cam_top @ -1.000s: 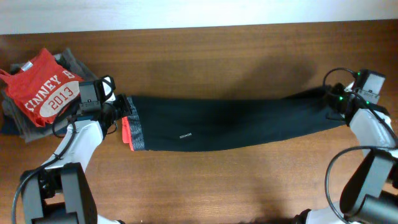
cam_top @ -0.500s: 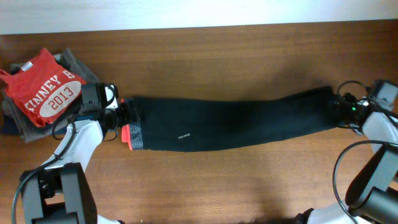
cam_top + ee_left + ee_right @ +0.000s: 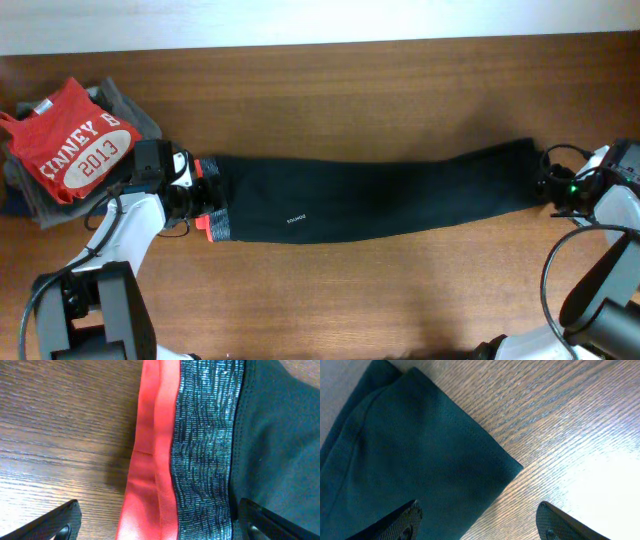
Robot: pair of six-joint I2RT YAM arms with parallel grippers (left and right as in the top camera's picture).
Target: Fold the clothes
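The clothes [image 3: 380, 200], long black trousers, lie stretched flat left to right across the table. Their grey waistband [image 3: 205, 445] with its red-orange edge [image 3: 150, 460] is at the left end, and the leg cuffs [image 3: 420, 455] are at the right end. My left gripper [image 3: 205, 195] hovers open over the waistband, one fingertip [image 3: 60, 522] over bare wood, the other [image 3: 265, 520] over black fabric. My right gripper [image 3: 550, 185] is open just past the cuff corner, with nothing between its fingers [image 3: 405, 520].
A red T-shirt printed "2013" [image 3: 75, 150] lies on a pile of grey and navy folded garments [image 3: 120, 100] at the far left. The table's back edge [image 3: 320, 45] meets a white wall. Bare wood [image 3: 350, 290] runs in front of the trousers.
Both grippers have let go of the trousers and opened. The trousers now lie straighter and flat. The right gripper drew back to the right, off the cuff.
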